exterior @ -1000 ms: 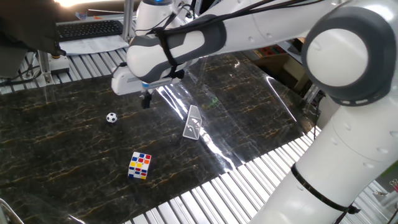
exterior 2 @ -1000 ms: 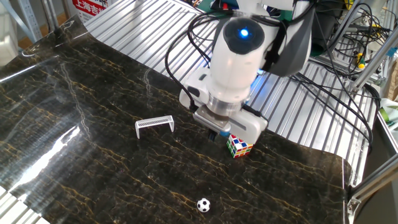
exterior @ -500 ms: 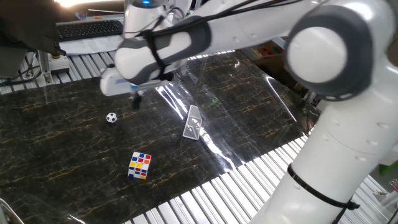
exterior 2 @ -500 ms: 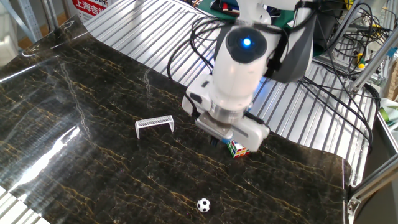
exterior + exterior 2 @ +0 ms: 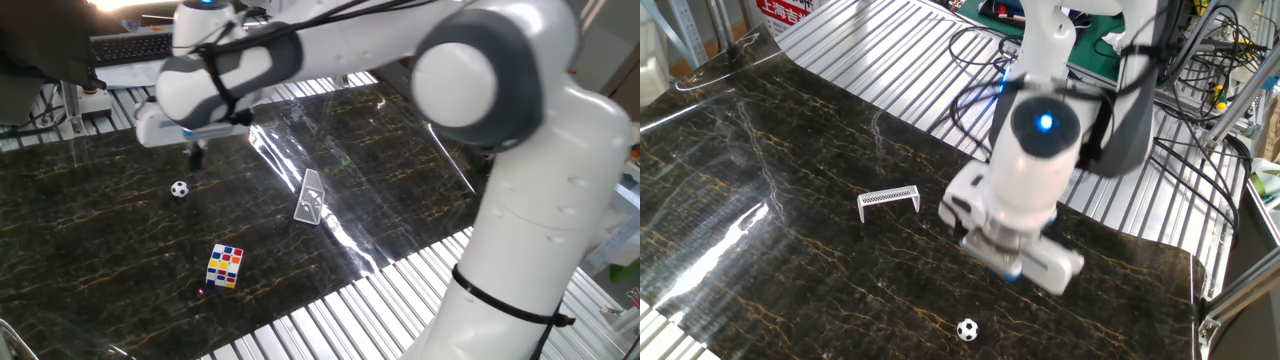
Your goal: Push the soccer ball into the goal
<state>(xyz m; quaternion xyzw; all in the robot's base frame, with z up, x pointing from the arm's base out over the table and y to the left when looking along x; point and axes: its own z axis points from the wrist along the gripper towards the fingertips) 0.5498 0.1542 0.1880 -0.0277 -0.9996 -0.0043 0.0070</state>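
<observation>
The soccer ball (image 5: 179,188) is a tiny white ball with black patches on the dark marble-patterned mat; it also shows in the other fixed view (image 5: 967,329). The goal (image 5: 310,197), a small pale frame with mesh, stands to the ball's right, and it shows in the other fixed view (image 5: 889,200) as well. My gripper (image 5: 196,159) hangs just above and slightly right of the ball, apart from it. Its dark fingers look pressed together and hold nothing. In the other fixed view the hand hides the fingertips.
A multicoloured puzzle cube (image 5: 225,266) lies in front of the ball; the hand hides it in the other fixed view. A keyboard (image 5: 145,46) sits beyond the mat. Ribbed metal tabletop (image 5: 400,290) borders the mat. Cables (image 5: 1200,150) hang at the far side.
My gripper has moved left, away from the goal and towards the ball. In the other fixed view the hand now covers the cube. Ball, goal and cube have not moved.
</observation>
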